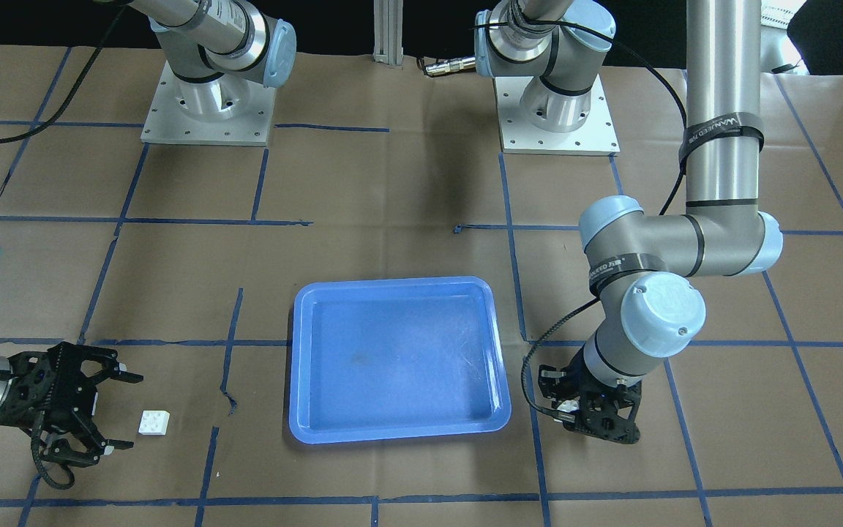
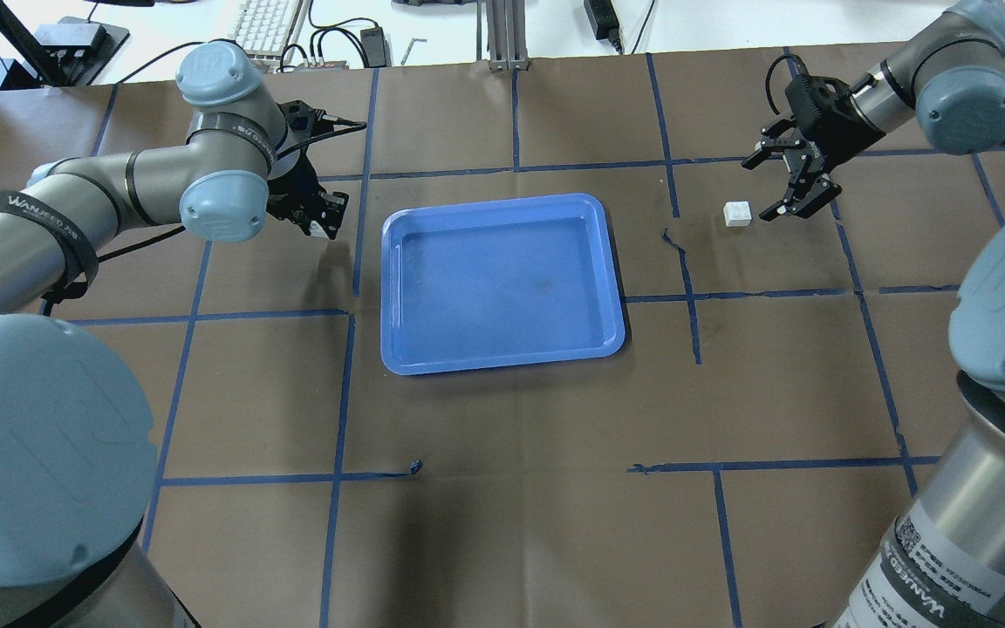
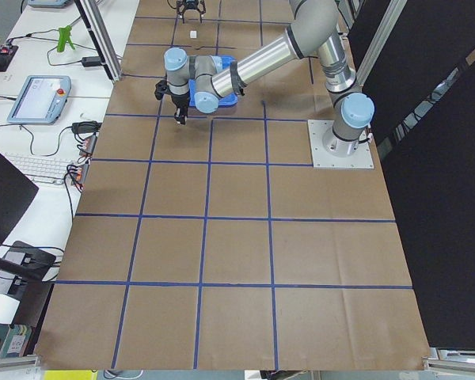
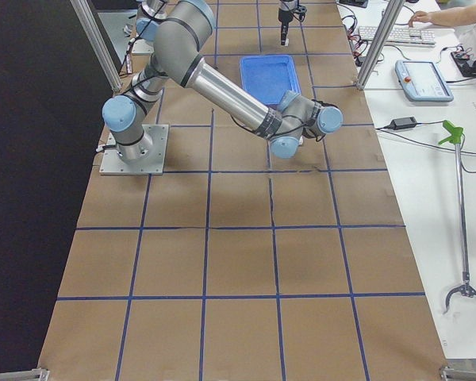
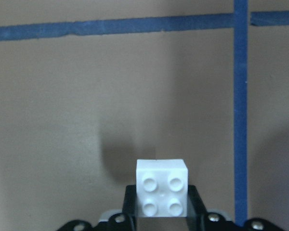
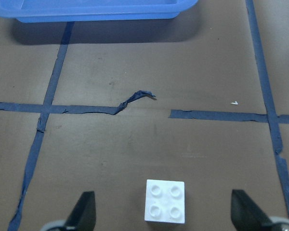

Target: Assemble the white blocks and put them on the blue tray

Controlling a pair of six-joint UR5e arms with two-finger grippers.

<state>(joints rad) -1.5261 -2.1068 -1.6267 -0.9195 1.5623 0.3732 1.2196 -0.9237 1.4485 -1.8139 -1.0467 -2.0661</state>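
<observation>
The blue tray (image 2: pixel 391 296) lies mid-table, with nothing in it; it also shows in the front view (image 1: pixel 295 351). My left gripper (image 2: pixel 321 225) points down beside the tray's left side and is shut on a white block (image 5: pixel 162 194), studs facing the wrist camera, close over the paper. The other white block (image 2: pixel 737 214) lies on the table right of the tray, also in the front view (image 1: pixel 154 422) and the right wrist view (image 6: pixel 165 200). My right gripper (image 2: pixel 761 187) is open, low, just beyond that block, with its fingers (image 6: pixel 84 214) either side of it and apart from it.
Brown paper with blue tape lines covers the table (image 2: pixel 520 436). A loose curl of torn tape (image 6: pixel 135 98) lies between the free block and the tray. The arm bases (image 1: pixel 209 102) stand at the robot's edge. Keyboard and cables (image 2: pixel 276 26) lie beyond the far edge.
</observation>
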